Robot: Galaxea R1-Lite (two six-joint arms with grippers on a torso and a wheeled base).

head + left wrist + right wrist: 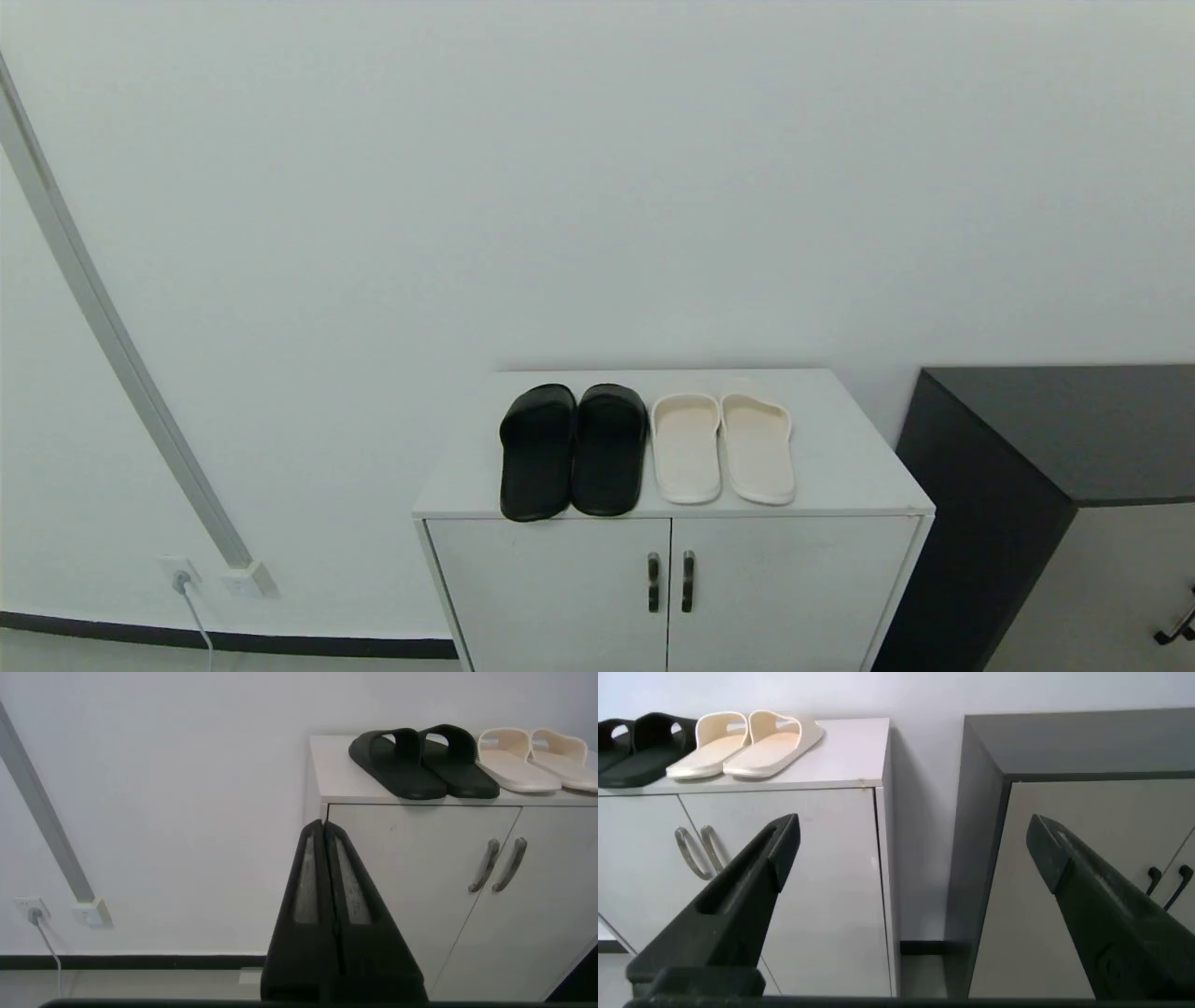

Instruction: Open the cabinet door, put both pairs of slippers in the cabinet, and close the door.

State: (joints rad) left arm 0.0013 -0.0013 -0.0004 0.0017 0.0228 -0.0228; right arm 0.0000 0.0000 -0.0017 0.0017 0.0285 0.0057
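Low on the left wall a socket (177, 571) sits under a slanting cable duct (112, 327). The left gripper (324, 826) has its fingers pressed flat together and holds nothing. The white cabinet (551, 597) has both doors closed, with the handles (653, 581) side by side at the middle. On its top the black slippers (571, 453) stand at the left, heels at the near edge. The cream slippers (724, 448) are just beside them on the right. The right gripper (913, 831) is spread wide and empty. A dark cabinet (1027, 448) stands farther right.
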